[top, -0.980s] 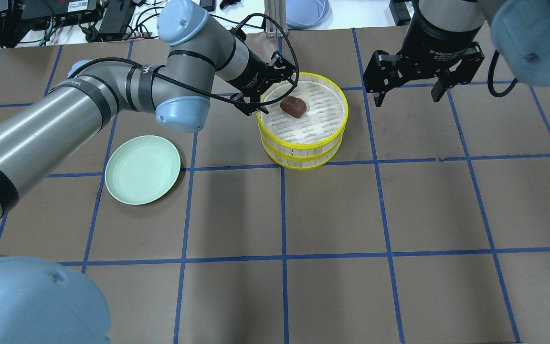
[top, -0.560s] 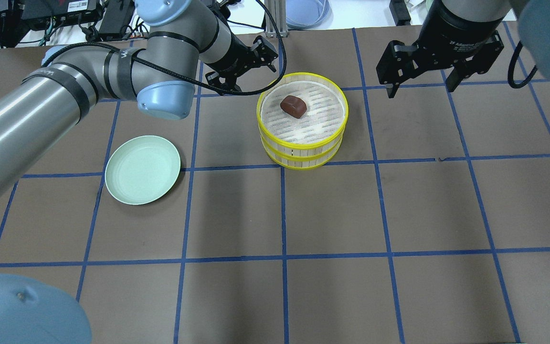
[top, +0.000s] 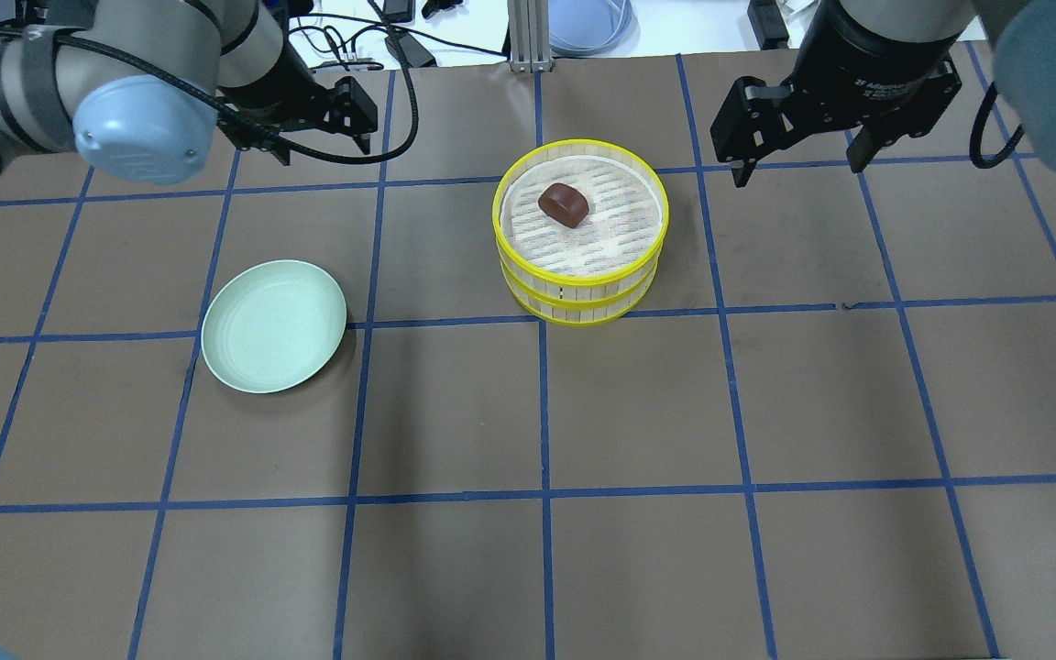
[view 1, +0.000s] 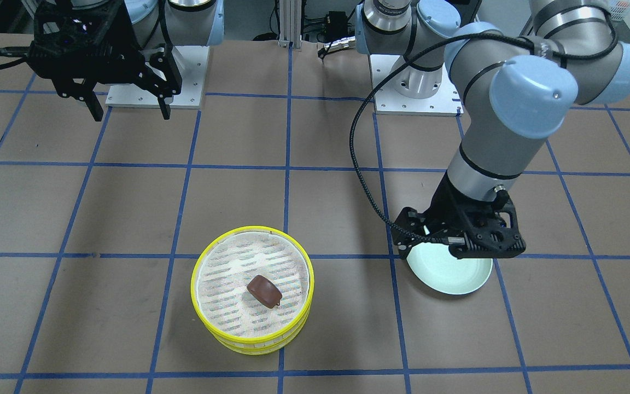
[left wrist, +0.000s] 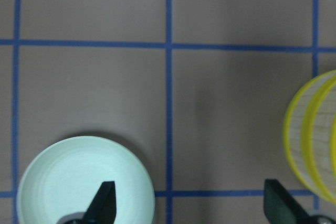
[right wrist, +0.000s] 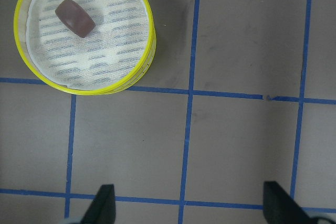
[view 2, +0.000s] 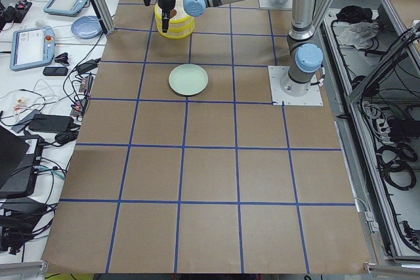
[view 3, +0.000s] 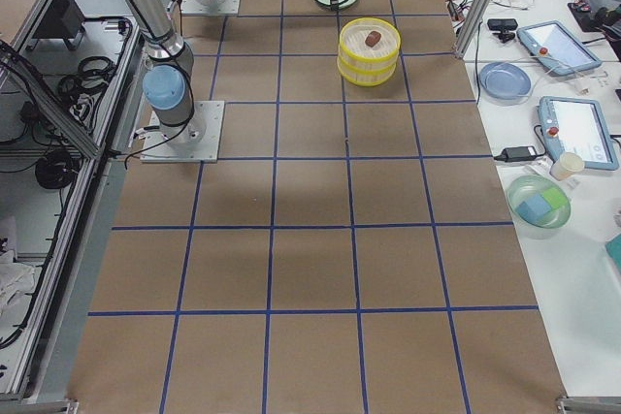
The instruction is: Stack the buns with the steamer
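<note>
The steamer (top: 580, 302) is two yellow-rimmed trays stacked at the table's far middle; it also shows in the front view (view 1: 255, 342) and the right wrist view (right wrist: 149, 40). The dark reddish-brown bun (top: 564, 203) lies on the top tray's slatted floor, and also shows in the front view (view 1: 264, 290) and the right wrist view (right wrist: 75, 18). The cream-white bun is out of view. My left gripper (top: 324, 147) is open and empty, well left of the steamer; the front view (view 1: 457, 249) places it above the green plate. My right gripper (top: 798, 171) is open and empty, to the right of and beyond the steamer.
A plain pale green plate (top: 273, 325) lies at the left with nothing on it, and its edge shows in the left wrist view (left wrist: 84, 182). A blue bowl (top: 588, 23) and cables lie beyond the table's far edge.
My left gripper has drawn back from the steamer's left rim, far to the left. My right gripper has risen slightly. The steamer and brown bun have not moved.
</note>
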Motion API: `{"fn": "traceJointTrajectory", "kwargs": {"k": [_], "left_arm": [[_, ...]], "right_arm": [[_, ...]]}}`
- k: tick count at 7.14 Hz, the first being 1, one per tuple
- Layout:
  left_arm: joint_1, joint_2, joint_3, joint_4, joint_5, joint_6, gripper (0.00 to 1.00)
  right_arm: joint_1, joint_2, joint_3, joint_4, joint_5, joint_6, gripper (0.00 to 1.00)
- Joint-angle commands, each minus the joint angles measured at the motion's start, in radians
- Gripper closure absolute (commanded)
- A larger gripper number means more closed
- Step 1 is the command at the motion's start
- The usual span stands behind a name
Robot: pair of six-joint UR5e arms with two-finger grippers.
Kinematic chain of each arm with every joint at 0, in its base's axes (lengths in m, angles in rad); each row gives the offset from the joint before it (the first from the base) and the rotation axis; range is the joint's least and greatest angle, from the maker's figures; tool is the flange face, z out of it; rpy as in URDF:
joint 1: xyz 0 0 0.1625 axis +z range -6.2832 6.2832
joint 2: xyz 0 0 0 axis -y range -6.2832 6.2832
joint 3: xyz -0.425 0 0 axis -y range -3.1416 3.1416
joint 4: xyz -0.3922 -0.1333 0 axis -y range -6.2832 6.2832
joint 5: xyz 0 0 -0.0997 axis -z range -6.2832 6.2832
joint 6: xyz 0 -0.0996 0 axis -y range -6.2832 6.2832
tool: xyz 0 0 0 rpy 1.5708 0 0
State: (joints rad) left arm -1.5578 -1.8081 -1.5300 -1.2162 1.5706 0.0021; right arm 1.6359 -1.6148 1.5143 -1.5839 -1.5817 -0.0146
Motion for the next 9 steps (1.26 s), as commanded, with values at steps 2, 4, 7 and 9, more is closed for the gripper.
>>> {"fn": "traceJointTrajectory", "kwargs": {"k": [2, 4, 7, 9], "left_arm": [[0.035, 0.143, 0.002, -0.228, 0.069, 0.076, 0.0], [0.039, 0.217, -0.008, -0.296, 0.068, 0.097, 0.0], [0.083, 0.231, -0.016, -0.302, -0.032, 0.17, 0.0], [0.085, 0.242, -0.028, -0.306, -0.021, 0.17, 0.0]], "right_arm": [[0.002, 0.001, 0.001, -0.004, 0.005, -0.002, 0.0], [0.002, 0.0, 0.0, -0.002, 0.008, 0.004, 0.0], [0.002, -0.004, 0.001, -0.002, 0.009, 0.005, 0.0], [0.002, -0.002, 0.01, -0.002, 0.009, 0.007, 0.0]]}}
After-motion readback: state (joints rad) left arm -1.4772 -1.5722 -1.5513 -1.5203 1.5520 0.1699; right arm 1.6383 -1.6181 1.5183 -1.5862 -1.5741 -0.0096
